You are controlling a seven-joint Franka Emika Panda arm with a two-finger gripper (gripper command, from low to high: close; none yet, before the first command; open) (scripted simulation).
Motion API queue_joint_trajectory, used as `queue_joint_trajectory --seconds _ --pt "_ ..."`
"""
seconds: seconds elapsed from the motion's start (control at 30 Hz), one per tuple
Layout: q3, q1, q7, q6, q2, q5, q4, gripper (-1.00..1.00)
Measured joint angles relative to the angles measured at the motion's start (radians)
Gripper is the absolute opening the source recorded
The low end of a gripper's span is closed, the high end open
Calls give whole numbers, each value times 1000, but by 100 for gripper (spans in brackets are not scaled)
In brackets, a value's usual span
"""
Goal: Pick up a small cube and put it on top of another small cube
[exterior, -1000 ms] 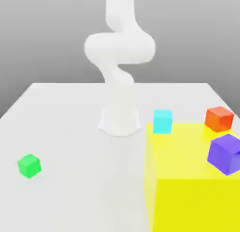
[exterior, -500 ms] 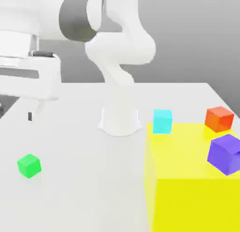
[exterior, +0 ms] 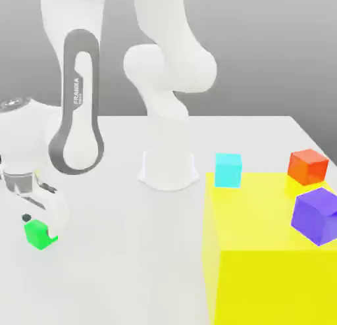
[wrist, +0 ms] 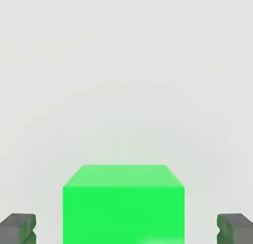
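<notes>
Progress is at the reach-and-grasp stage. The green cube rests on the white table, near the edge on the exterior view's left, towards the near corner of that side. The gripper has descended onto it: in the hand view the green cube sits centred between the two dark fingertips, and a strip of bare table shows on each side between cube and pad. The jaws therefore stand apart, straddling the cube without touching it; no grip is made yet.

Remaining, by this reading: closing on the cube, lifting it, carrying it across the table and setting it on another small cube. Candidates are the cyan cube, at the far edge of the large yellow block, and the orange cube and purple cube, both towards the edge on the exterior view's right. Which one is meant cannot be told.

Compared with one second earlier: the arm then stood folded upright over its base, well apart from the green cube; half a second earlier the hand hung high over the left edge. Now it is down at the cube. All cubes lie where they did.
</notes>
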Motion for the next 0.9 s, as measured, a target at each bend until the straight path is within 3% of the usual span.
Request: queue_joint_trajectory --seconds 0.17,0.23,0.4,0.63,0.9 --pt "9 -7 -6 5 9 9 2 -100" --pt "-36 32 17 -23 -28 -22 -7 -100" --pt "-162 113 179 -149 -202 -235 -48 -100" --pt "-4 426 362 -420 -405 -280 37 -100" --pt "235 645 524 -696 -598 -268 129 -100"
